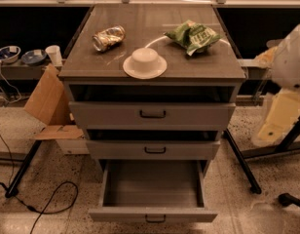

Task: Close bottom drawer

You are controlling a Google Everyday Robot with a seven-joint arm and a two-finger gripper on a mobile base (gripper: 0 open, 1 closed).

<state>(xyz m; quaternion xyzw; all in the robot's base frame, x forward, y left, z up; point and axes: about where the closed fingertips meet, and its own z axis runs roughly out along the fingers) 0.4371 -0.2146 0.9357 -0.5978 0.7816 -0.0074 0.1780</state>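
The bottom drawer [152, 191] is the lowest of three grey drawers in the cabinet. It is pulled far out toward me and its plain grey box shows empty. Its low front panel carries a small dark loop handle [155, 219] near the bottom edge of the view. The middle drawer [154, 150] and the top drawer [152, 114] are slightly out. My arm shows as white and cream shapes at the right edge, and the gripper [279, 118] hangs there, well right of the cabinet, apart from the drawer.
On the cabinet top [116, 62] lie a crushed can [108, 37], an upturned white bowl on a plate [144, 62] and a green chip bag [191, 34]. A cardboard box [50, 106] and cables [47, 199] are at the left. Black stand legs [242, 162] are at the right.
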